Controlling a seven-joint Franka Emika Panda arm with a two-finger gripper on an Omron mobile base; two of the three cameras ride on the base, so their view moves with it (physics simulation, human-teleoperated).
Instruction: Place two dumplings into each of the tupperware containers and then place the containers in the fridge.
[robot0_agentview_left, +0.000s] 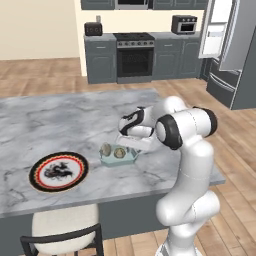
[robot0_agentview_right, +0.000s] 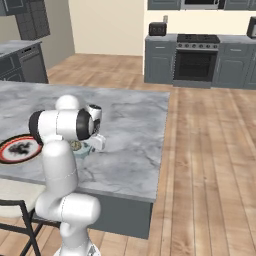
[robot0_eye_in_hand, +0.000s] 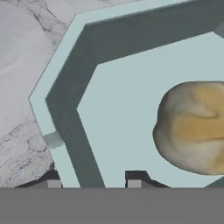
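Lumpy tan dumpling (robot0_eye_in_hand: 194, 127) in smooth opaque container (robot0_eye_in_hand: 65, 83)

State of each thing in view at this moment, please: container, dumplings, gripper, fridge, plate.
tupperware container: on the marble counter, lidless, its wall between the fingertips
dumplings: two, inside the container
gripper: straddling the container's wall
fridge: door open
red-and-black-rimmed plate: on the counter, no food on it
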